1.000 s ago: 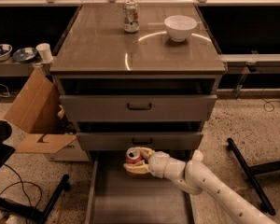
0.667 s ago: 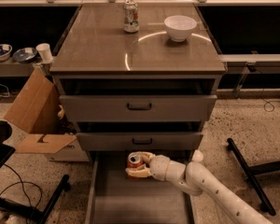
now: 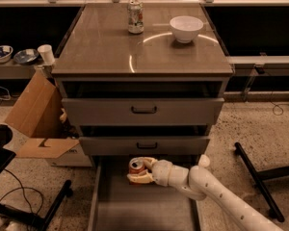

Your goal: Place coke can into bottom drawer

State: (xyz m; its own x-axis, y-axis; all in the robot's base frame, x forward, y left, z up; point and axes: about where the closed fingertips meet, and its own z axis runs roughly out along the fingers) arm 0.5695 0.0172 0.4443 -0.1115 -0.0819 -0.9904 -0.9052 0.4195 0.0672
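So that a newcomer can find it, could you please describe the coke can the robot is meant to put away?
Find the grey three-drawer cabinet and look at its pulled-out bottom drawer. Over the drawer's back end, the gripper holds the coke can. It is red, unlike the silver-white can on the cabinet top beside a white bowl.

No lettering can be read, neither on the coke can point(image 3: 136, 164) clasped in the gripper point(image 3: 138, 171) above the bottom drawer point(image 3: 139, 211) nor on the cardboard box point(image 3: 34, 113) well beyond its fingertips.
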